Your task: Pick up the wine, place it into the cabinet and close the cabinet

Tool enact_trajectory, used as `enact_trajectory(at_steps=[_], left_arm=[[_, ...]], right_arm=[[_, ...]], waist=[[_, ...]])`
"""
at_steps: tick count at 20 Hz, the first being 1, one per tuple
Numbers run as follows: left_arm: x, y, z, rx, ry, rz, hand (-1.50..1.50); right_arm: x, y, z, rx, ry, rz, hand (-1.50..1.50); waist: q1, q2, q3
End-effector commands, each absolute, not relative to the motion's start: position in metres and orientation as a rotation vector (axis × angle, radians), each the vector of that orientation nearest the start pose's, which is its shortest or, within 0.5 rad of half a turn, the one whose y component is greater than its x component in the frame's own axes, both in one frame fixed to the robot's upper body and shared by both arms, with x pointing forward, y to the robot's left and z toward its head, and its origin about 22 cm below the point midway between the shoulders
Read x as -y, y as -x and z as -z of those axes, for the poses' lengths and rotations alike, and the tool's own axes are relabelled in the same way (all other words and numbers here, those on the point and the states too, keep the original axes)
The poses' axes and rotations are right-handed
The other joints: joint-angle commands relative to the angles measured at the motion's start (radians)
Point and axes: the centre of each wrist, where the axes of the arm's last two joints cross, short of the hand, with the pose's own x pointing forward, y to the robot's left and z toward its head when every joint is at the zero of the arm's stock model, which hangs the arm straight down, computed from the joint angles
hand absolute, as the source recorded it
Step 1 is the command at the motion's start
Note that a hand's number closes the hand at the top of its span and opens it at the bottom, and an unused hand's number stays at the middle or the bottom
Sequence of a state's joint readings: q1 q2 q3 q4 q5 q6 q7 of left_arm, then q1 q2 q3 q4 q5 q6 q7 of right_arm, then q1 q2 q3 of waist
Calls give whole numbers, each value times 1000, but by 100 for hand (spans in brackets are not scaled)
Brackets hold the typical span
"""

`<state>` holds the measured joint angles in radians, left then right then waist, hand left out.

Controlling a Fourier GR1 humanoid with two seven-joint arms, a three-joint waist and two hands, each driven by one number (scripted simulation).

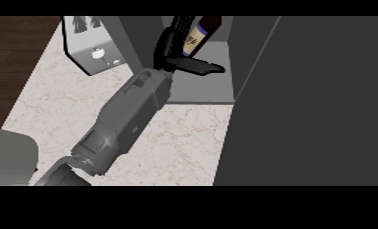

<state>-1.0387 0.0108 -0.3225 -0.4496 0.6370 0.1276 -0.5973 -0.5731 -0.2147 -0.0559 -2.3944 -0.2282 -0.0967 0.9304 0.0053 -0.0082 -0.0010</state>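
Forearm (122, 123): one grey arm runs from the lower left edge up and across the marbled surface (184, 143) toward the cabinet — stretched long because the shelf sits at the far side. From its entry at the left it looks like the left arm, though I cannot be sure.

Cabinet door (303, 103): a broad dark panel fills the right side, swung open toward the viewer so the opening stays free for the arm; it will have to swing shut as the last step.

Cabinet (207, 80): the grey shelf floor shows just beyond the surface, between a dark left wall and the open door.

Robot hand (177, 48): black, inside the cabinet opening, fingers extended beside the bottle with the thumb jutting out to the right — an open hand that no longer holds the bottle.

Wine (199, 33): dark bottle with a pale label, tilted, within the cabinet space and apparently above the shelf floor; whether its base touches I cannot tell.

Toaster (92, 48): a light grey appliance stands left of the cabinet, apart from the arm's path.

Stage: placing looks nearly done — withdrawal and closing the door remain.

Other robot hand: not seen.
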Motion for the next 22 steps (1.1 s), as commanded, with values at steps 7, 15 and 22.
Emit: enact_trajectory(at_steps=[7, 15, 22], left_arm=[[-30, -355, -79, 1879, 482, 134, -150], [-22, -276, -69, 1870, 477, 15, -150], [-24, -225, -77, 1847, 518, -119, -150]], right_arm=[[202, -169, -287, 1955, -226, -251, -150], [206, -161, -282, 1992, -240, -279, -150], [192, -165, -294, 1975, -218, -244, -150]], waist=[[17, -8, 1], [0, 0, 1], [2, 1, 0]])
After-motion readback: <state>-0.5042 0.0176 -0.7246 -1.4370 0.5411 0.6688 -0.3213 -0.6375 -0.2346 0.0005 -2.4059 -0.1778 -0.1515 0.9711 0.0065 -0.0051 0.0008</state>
